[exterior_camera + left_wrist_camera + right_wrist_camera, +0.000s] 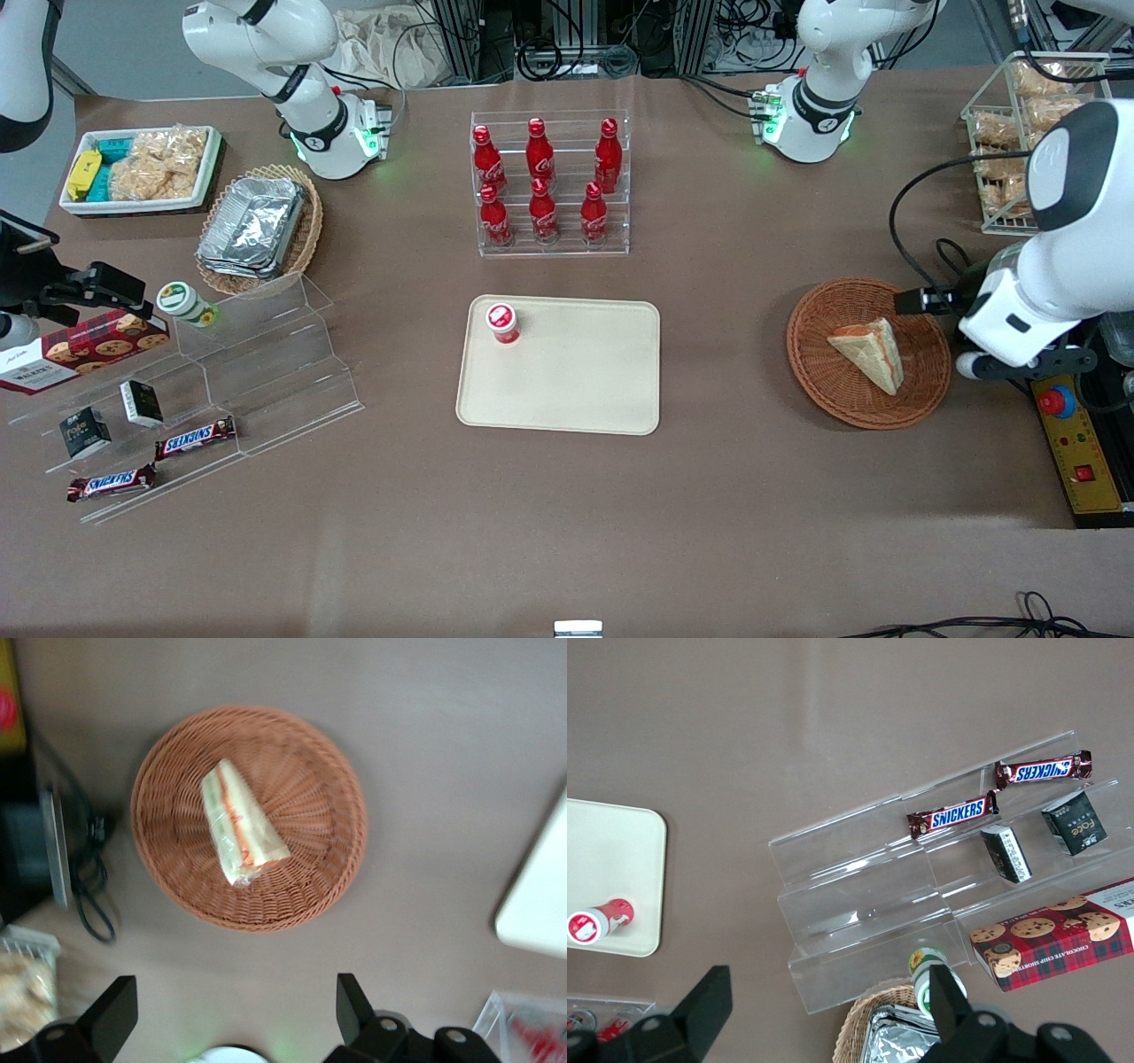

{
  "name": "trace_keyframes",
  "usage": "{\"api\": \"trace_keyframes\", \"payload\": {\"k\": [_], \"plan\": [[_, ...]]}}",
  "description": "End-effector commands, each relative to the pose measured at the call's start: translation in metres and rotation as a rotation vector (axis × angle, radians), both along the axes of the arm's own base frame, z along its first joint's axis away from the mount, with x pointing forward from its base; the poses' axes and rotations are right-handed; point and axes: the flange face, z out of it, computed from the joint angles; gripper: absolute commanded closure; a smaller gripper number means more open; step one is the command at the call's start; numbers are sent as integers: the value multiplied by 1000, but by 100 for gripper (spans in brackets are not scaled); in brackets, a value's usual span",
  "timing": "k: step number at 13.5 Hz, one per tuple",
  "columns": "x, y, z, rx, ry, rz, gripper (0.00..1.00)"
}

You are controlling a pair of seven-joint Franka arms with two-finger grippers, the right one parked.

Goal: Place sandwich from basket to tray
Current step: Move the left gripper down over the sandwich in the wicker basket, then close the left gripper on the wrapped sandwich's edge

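The sandwich, a pale wedge with red and green filling at its edge, lies in the round reddish-brown basket toward the working arm's end of the table. My gripper hangs high above the table, just off the basket's rim, open, with nothing between its dark fingers. In the front view the arm's white wrist hovers beside the basket. The beige tray lies at the table's middle, a small red-capped bottle standing on one corner.
A clear rack of red cola bottles stands farther from the front camera than the tray. A wire basket of snacks and a yellow control box flank the working arm. An acrylic stepped shelf sits toward the parked arm's end.
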Motion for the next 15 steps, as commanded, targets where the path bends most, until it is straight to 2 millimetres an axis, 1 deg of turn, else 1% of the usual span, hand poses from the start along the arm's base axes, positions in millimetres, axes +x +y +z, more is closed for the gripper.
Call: {"api": "trace_keyframes", "payload": {"k": [1, 3, 5, 6, 8, 10, 11, 13, 14, 15], "plan": [[-5, 33, -45, 46, -34, 179, 0], [-21, 49, -86, 65, -85, 293, 0], [-33, 42, -130, 69, -137, 404, 0], [-38, 41, -148, 63, -151, 444, 0], [-47, 38, -174, 49, -165, 458, 0], [-56, 39, -197, 31, -182, 473, 0], [-57, 38, -204, 29, -178, 493, 0], [-58, 39, -211, 27, -164, 502, 0], [-58, 43, -213, 30, -162, 511, 0], [-58, 53, -213, 36, -163, 524, 0]]}}
